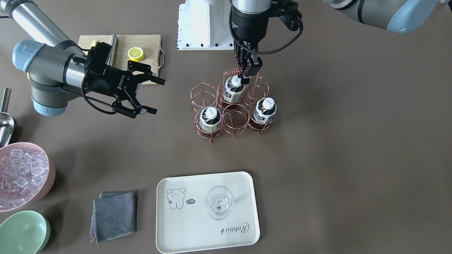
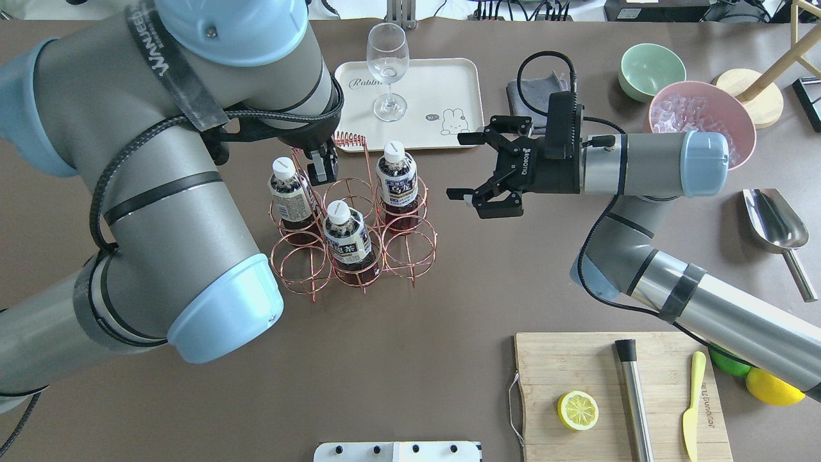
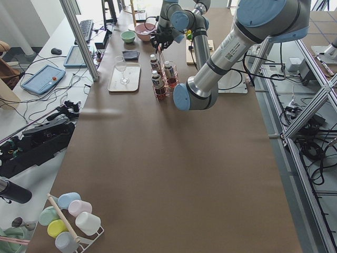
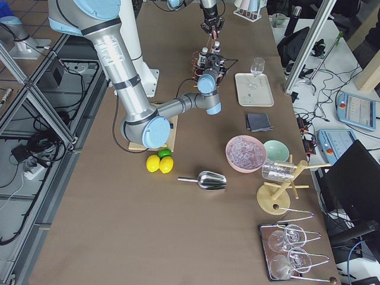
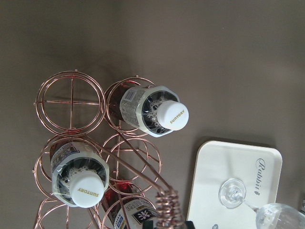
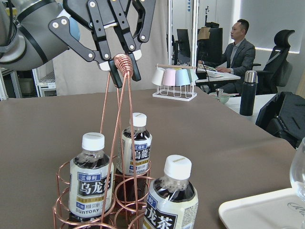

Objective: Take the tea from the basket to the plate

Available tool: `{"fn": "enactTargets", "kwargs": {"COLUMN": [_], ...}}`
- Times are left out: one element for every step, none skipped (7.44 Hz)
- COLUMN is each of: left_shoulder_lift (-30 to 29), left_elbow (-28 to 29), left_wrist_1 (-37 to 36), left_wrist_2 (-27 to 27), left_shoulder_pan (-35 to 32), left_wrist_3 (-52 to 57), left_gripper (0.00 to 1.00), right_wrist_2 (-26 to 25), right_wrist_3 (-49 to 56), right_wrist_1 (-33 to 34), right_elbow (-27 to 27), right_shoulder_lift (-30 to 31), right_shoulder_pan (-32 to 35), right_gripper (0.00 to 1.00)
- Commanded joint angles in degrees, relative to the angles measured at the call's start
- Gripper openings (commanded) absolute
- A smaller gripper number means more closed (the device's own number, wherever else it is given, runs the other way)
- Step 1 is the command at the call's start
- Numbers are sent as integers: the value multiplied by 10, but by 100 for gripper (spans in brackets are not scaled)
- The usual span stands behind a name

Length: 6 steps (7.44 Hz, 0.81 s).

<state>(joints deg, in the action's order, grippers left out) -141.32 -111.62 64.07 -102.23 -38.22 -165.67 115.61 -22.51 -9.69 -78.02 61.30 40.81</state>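
Observation:
Three tea bottles, dark with white caps, stand in the copper wire basket at mid-table. My left gripper hangs above the basket. In the right wrist view its fingers close around the coiled handle. My right gripper is open and empty, level with the basket and apart from it on its side. The cream plate with the bear drawing lies beyond the basket. It carries only a clear stemmed glass.
A wooden cutting board with a lemon half lies near the robot's base. A pink bowl of ice, a green bowl, a grey cloth and a metal scoop sit on the right arm's side.

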Motion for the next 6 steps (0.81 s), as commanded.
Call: {"fn": "enactTargets", "kwargs": {"left_shoulder_lift": [0, 0, 0, 0, 0, 0], "left_elbow": [0, 0, 0, 0, 0, 1], "left_wrist_1": [0, -1, 0, -1, -1, 0], "left_wrist_2": [0, 0, 0, 0, 0, 0], "left_shoulder_pan": [0, 0, 0, 0, 0, 0], "left_wrist_3": [0, 0, 0, 0, 0, 0], "left_gripper": [0, 0, 0, 0, 0, 0], "right_wrist_2": [-35, -40, -42, -43, -43, -43], "right_wrist_3": [3, 4, 5, 5, 5, 5], "right_wrist_1": [58, 69, 69, 69, 68, 67], "right_elbow": [6, 16, 38, 51, 55, 61], "right_shoulder_lift": [-51, -67, -79, -82, -82, -82], "right_shoulder_pan": [-31, -36, -37, -37, -37, -36], "right_gripper": [100, 100, 100, 100, 100, 100]}}
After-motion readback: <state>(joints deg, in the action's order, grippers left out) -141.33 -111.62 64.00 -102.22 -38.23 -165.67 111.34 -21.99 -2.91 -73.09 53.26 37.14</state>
